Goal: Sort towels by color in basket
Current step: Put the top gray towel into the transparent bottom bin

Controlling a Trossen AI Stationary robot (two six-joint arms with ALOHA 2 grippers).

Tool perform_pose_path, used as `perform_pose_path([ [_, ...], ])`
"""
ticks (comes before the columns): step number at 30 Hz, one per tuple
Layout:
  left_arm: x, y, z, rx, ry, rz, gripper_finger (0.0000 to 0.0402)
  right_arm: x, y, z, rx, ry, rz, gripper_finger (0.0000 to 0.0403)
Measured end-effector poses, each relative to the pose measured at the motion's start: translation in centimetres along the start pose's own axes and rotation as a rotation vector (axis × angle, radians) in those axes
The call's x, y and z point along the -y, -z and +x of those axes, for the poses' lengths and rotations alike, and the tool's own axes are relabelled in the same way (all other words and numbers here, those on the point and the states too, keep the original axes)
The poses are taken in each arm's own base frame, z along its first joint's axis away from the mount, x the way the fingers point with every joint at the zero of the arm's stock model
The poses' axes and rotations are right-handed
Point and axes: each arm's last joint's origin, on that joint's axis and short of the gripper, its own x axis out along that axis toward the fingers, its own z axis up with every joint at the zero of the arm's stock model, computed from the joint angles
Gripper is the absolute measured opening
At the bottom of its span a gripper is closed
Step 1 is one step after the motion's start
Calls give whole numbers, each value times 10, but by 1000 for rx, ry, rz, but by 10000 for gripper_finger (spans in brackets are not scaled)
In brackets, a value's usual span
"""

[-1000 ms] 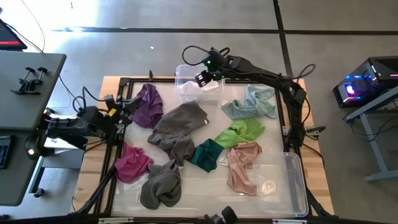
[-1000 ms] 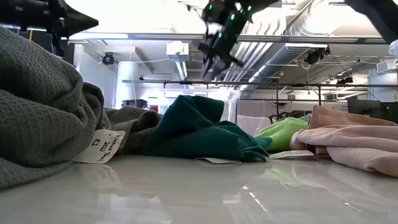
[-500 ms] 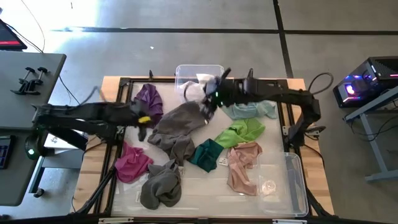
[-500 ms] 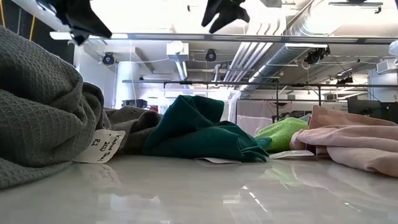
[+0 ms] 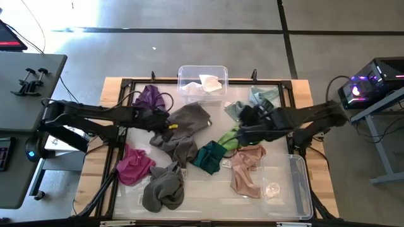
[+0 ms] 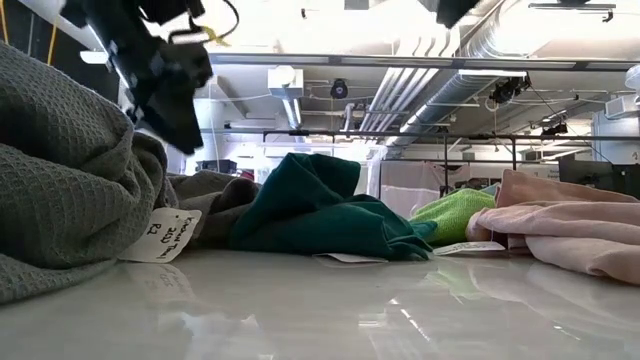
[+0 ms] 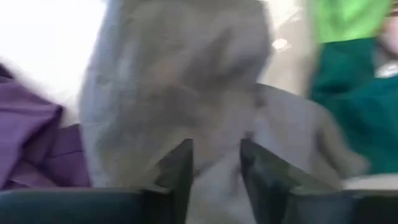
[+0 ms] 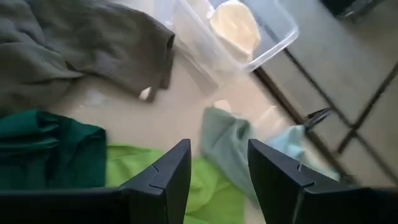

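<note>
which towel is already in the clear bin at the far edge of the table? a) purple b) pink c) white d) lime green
c: in the high view only the white towel lies inside the clear bin; the others are spread out on the table.

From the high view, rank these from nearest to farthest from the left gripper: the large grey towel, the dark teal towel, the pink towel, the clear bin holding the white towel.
Measured from the left gripper:
1. Large grey towel, directly under and beside the gripper at table centre.
2. Dark teal towel, toward the near edge, right of the gripper.
3. Clear bin with the white towel, at the far edge.
4. Pink towel, far over on the right side.
</note>
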Motion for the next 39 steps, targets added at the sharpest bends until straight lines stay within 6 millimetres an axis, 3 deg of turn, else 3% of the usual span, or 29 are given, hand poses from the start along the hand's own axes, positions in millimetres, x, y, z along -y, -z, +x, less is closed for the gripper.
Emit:
perform_pose_path([
  [7,-22,-13,42,-47,-187,-69,241,8,38,11,-7,-288,183,153],
  [12,-31,-19,74,-68,-232,5,261,6,49,19,65,-342,302,153],
  [17,-30,-13,98,-187,-143,76,233,-1,45,22,106,-395,344,153],
  [22,-24,-10,99,-200,-121,114,128,-3,43,26,130,-372,263,153],
  [26,-12,-20,77,-197,-10,203,20,1,34,34,190,-310,165,153],
  [30,6,-43,34,-62,79,244,19,7,19,43,248,-306,201,153],
  [34,28,-71,-22,187,206,271,7,17,-1,52,336,-300,230,157],
  [39,40,-98,-78,463,322,165,4,28,-34,52,535,-497,223,191],
])
